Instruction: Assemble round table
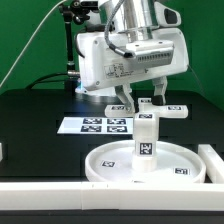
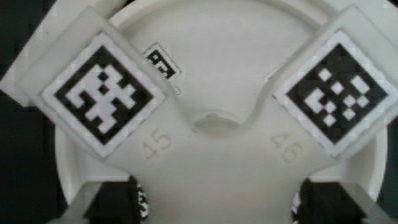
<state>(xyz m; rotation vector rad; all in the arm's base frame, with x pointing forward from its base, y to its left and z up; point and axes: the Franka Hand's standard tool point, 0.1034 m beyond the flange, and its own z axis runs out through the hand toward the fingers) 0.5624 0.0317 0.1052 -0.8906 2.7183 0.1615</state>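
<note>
The large rimmed round disc point(image 1: 110, 163) lies flat on the black table near the front. The short cylinder post point(image 1: 146, 140) stands upright on it, tags facing the camera. The cross-shaped piece point(image 1: 174, 108) sits level on top of the post, its tagged arms sticking out to both sides. My gripper point(image 1: 140, 99) comes down from above and is shut on the middle of the cross-shaped piece. In the wrist view the cross-shaped piece point(image 2: 111, 92) fills the picture with two tagged arms, and the dark fingers point(image 2: 121, 203) press on its white body at my gripper point(image 2: 228, 206).
The marker board point(image 1: 92, 125) lies flat behind the disc, toward the exterior view's left. A long white rectangular bar point(image 1: 50, 196) runs along the table's front edge and turns up at the exterior view's right point(image 1: 212, 165), close beside the disc.
</note>
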